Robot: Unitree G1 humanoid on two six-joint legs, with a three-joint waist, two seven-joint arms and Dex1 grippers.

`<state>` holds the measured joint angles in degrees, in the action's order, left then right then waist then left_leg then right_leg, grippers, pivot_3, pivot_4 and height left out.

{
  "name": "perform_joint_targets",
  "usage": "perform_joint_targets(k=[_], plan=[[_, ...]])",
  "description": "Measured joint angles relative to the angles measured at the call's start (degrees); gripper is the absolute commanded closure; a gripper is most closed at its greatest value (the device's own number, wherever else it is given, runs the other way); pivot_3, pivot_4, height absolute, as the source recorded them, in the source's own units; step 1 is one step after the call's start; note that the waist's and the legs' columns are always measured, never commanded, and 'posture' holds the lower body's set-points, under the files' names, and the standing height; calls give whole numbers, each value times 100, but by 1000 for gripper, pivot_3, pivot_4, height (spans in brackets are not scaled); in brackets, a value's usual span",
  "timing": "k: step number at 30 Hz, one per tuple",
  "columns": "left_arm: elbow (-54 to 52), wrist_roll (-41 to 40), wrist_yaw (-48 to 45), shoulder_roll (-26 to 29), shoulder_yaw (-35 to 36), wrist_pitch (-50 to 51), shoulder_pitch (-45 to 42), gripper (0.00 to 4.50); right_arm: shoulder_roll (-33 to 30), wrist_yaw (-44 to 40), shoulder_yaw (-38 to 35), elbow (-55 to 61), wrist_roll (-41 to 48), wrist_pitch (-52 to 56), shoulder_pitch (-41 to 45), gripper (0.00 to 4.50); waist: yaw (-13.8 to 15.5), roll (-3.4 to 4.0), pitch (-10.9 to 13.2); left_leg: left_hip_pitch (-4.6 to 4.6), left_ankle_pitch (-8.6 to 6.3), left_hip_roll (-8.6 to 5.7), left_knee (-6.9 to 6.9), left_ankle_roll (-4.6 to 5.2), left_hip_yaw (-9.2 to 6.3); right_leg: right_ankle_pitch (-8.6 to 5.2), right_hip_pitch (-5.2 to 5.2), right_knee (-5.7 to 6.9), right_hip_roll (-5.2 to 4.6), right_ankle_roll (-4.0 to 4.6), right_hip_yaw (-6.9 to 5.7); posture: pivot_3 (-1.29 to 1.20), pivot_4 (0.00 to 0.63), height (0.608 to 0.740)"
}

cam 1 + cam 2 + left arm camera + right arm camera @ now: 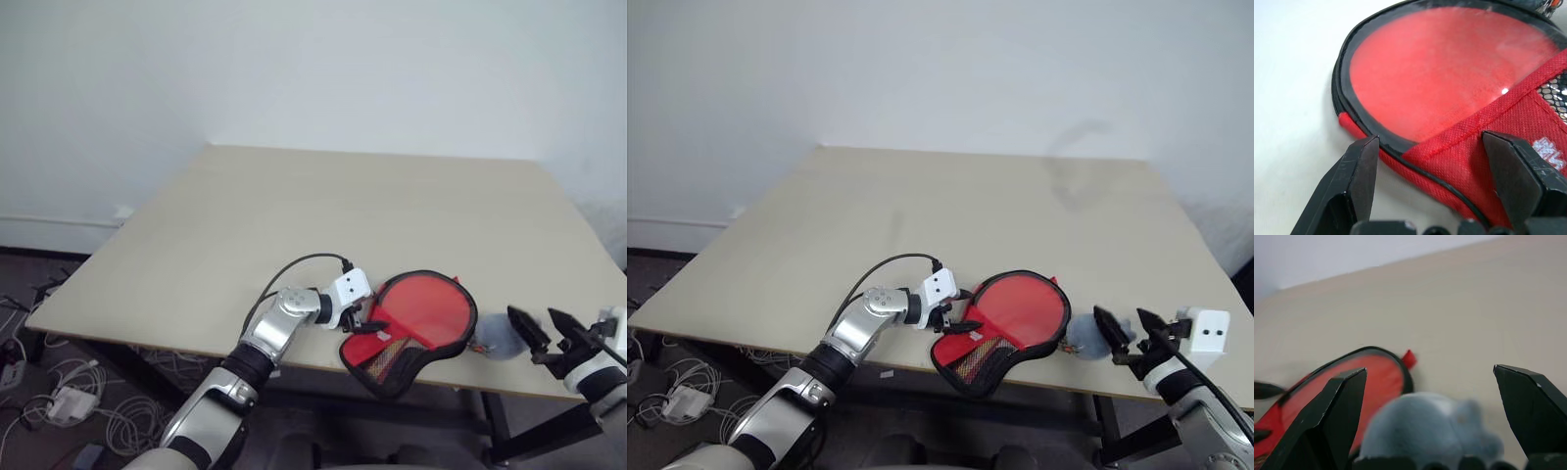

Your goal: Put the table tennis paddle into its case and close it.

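Fingers of the left gripper [1425,188] are seen spread apart, one black tapered pad on each side of the case [1484,161] edge, with red woven fabric and a black piped rim lying between them; no closure on the fabric can be confirmed. White printed characters are noted on the red fabric close to one finger, too partial to be read. A patch of black mesh over a silvery, glittering layer is visible at the case's flap beside that print.

Inside the case the table tennis paddle [423,308] is seated, its round smooth red rubber face seen through the clear plastic window and ringed by the black zip border. The case's narrower end hangs at the near table edge, where striped lining and black trim are shown. A small red tab projects from the rim on the far side.

The right gripper [1126,333] is held off the near right edge of the table [323,215], its two black pointed fingers wide apart and holding nothing. Just ahead of them a pale grey-blue plush toy [498,335] is recorded, soft and rounded, lying beside the case and near its round end; contact between the two cannot be judged.

The table top is matte beige laminate, against a plain white wall
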<state>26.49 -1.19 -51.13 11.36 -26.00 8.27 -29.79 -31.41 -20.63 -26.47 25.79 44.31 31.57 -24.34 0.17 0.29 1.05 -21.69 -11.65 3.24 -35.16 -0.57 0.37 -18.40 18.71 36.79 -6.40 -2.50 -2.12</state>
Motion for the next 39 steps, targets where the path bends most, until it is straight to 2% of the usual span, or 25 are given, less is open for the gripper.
perform_joint_targets(k=[2,3,4,7,16,25,28,31,39], plan=[[12,2,-13,-28,-1,-6,-10,985,-203,-105,49,-346,-64,193,254,21,-35,-8,3,-11,-32,-31,-14,46,11,7,-12,-35,-7,-15,28,0,0,740],[14,2,-13,-60,-4,-9,-9,985,-250,-149,51,-482,-59,281,381,21,-40,-16,1,-21,-41,-51,-14,63,24,45,-14,-67,-27,-76,39,0,0,740],[14,2,-12,-97,-9,-13,-8,985,-308,-197,69,-581,-58,382,479,21,-32,-18,0,-36,-46,-61,-16,73,34,75,-12,-96,-29,-102,55,0,0,740],[-3,-2,-25,-148,-28,-66,-7,985,-433,-325,138,-846,-73,648,706,21,-18,-41,-8,-114,-62,-83,-66,113,48,131,45,-104,-18,-139,111,0,0,740],[7,3,16,-165,4,-75,9,985,-700,-764,352,-1105,279,2054,900,21,3,-56,-4,-129,-70,-80,-83,126,50,141,62,-105,-7,-141,119,0,0,740],[6,2,17,-172,4,-75,12,985,-618,-848,-104,-829,524,2253,633,2896,5,-58,-3,-130,-71,-81,-83,125,51,142,64,-106,-6,-143,121,0,0,740],[6,2,17,-170,7,-75,14,985,-589,-990,-221,-486,632,2203,391,3553,5,-57,-2,-130,-71,-81,-83,125,50,142,65,-106,-5,-143,122,0,0,740],[5,2,15,-173,4,-75,16,985,-589,-1157,-192,-41,658,2162,79,3837,5,-57,-2,-130,-71,-80,-82,125,48,142,65,-106,-5,-143,122,0,0,740],[1,2,11,-171,12,-65,22,985,-525,-1206,689,733,357,1833,-386,3888,4,-61,-1,-130,-72,-78,-80,123,48,141,66,-108,-10,-143,121,0,0,740]])
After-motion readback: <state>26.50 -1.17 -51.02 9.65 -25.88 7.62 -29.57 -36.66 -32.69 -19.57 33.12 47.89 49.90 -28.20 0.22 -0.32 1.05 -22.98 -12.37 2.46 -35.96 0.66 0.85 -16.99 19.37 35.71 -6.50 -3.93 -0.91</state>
